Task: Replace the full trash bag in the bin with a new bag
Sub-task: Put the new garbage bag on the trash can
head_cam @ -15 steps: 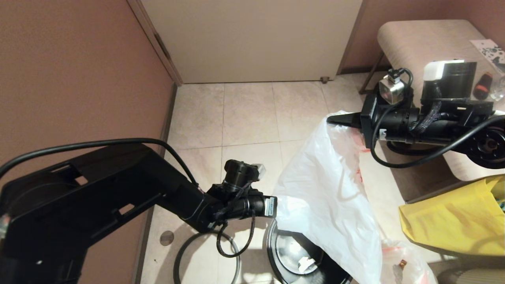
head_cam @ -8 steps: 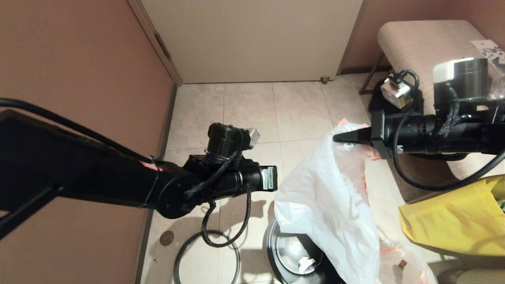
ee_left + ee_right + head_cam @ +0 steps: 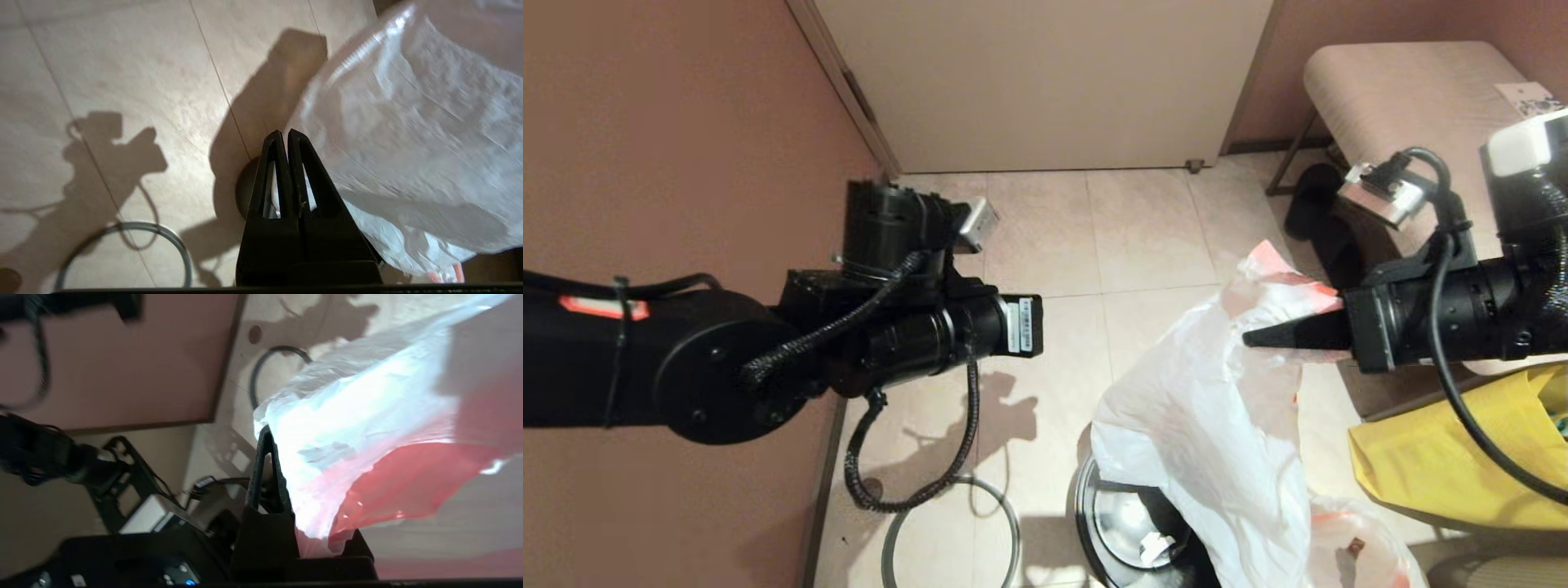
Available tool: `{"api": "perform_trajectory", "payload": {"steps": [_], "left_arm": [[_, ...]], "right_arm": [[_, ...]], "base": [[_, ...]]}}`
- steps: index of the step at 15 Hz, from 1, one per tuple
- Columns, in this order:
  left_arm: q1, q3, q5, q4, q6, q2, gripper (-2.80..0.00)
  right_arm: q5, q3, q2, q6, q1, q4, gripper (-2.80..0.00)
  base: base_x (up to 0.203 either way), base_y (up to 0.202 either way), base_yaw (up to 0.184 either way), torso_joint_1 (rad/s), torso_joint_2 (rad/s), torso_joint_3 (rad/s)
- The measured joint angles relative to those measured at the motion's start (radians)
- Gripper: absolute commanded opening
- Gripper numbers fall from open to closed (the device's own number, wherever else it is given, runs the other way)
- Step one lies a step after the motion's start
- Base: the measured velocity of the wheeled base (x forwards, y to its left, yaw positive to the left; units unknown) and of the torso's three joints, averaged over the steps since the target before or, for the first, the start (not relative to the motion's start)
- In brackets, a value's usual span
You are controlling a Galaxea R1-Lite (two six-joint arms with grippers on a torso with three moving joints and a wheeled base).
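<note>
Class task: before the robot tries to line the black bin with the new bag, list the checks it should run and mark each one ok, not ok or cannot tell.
1. Right gripper shut on the new bag: ok.
2. Left gripper holding the bag: not ok, shut on nothing.
3. The bin free of the old bag: ok.
4. Grey hoop off the bin, on the floor: ok.
5. Bag mouth spread open: not ok.
6. Full trash bag clear of the bin: cannot tell.

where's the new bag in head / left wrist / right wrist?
Head: the new bag hangs centre-right from the right gripper, draping over the bin.
Left wrist: white sheet beyond the shut left gripper.
Right wrist: white and pink sheet beside the fingers.
Shared landmark: the grey hoop on the floor.
</note>
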Motion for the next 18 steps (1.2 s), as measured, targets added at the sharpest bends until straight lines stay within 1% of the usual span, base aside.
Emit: {"api": "perform_trajectory", "payload": {"steps": [1, 2, 3, 5, 7, 8, 9, 10, 11, 13, 14, 16, 18], "left_arm": [[0.015, 0.001, -0.002, 0.000, 0.013, -0.028, -2.80], [0.033, 0.019, -0.005, -0.002, 0.017, -0.054, -2.80], [0.056, 0.057, -0.014, -0.002, 0.019, -0.078, -2.80], [0.101, 0.142, -0.043, -0.030, 0.030, -0.112, -2.80], [0.180, 0.175, -0.074, -0.116, 0.067, -0.129, -2.80], [0.208, 0.183, -0.119, -0.168, 0.079, -0.130, -2.80], [0.222, 0.185, -0.167, -0.220, 0.079, -0.124, -2.80], [0.225, 0.184, -0.184, -0.263, 0.077, -0.118, -2.80], [0.222, 0.184, -0.177, -0.289, 0.077, -0.113, -2.80], [0.220, 0.185, -0.132, -0.298, 0.083, -0.114, -2.80], [0.208, 0.184, -0.117, -0.301, 0.085, -0.118, -2.80], [0.199, 0.187, -0.113, -0.303, 0.083, -0.105, -2.80], [0.199, 0.190, -0.116, -0.304, 0.080, -0.083, -2.80]], "right_arm": [[-0.039, -0.002, -0.018, -0.022, 0.010, 0.037, -2.80], [-0.089, 0.005, -0.032, -0.027, 0.023, 0.048, -2.80], [-0.147, 0.019, -0.041, -0.024, 0.033, 0.051, -2.80], [-0.224, 0.059, -0.050, -0.024, 0.043, 0.049, -2.80], [-0.251, 0.101, -0.069, -0.026, 0.039, 0.044, -2.80], [-0.270, 0.112, -0.071, -0.026, 0.039, 0.037, -2.80], [-0.298, 0.118, -0.068, -0.022, 0.041, 0.014, -2.80], [-0.309, 0.126, -0.065, -0.019, 0.044, -0.002, -2.80], [-0.311, 0.129, -0.067, -0.008, 0.049, -0.004, -2.80], [-0.313, 0.130, -0.085, 0.043, 0.064, -0.007, -2.80], [-0.320, 0.125, -0.103, 0.051, 0.082, -0.007, -2.80], [-0.328, 0.093, -0.129, 0.057, 0.118, -0.006, -2.80], [-0.331, 0.078, -0.105, 0.065, 0.131, -0.003, -2.80]], "base": [[0.000, 0.000, 0.000, 0.000, 0.00, 0.000], [0.000, 0.000, 0.000, 0.000, 0.00, 0.000], [0.000, 0.000, 0.000, 0.000, 0.00, 0.000], [0.000, 0.000, 0.000, 0.000, 0.00, 0.000], [0.000, 0.000, 0.000, 0.000, 0.00, 0.000], [0.000, 0.000, 0.000, 0.000, 0.00, 0.000], [0.000, 0.000, 0.000, 0.000, 0.00, 0.000], [0.000, 0.000, 0.000, 0.000, 0.00, 0.000], [0.000, 0.000, 0.000, 0.000, 0.00, 0.000], [0.000, 0.000, 0.000, 0.000, 0.00, 0.000], [0.000, 0.000, 0.000, 0.000, 0.00, 0.000], [-0.174, 0.000, 0.002, 0.002, 0.00, 0.002], [-0.198, 0.000, 0.000, 0.000, 0.00, 0.003]]}}
